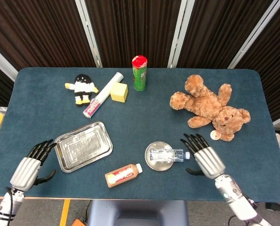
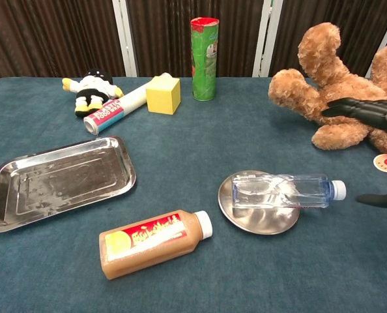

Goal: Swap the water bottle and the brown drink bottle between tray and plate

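Head view shows the water bottle [image 1: 167, 154] lying on its side across the plate [image 1: 152, 162], long axis running left to right, cap overhanging toward the right hand [image 1: 204, 159], which hovers just beside that cap, empty with fingers spread. The drink bottle [image 1: 123, 174] lies on the bench near its front edge, between plate and tray [image 1: 62, 159], cap toward the plate. The left hand [image 1: 30, 164], empty and fingers apart, hovers at the tray's left end, the nearer hand to that bottle by my reading.
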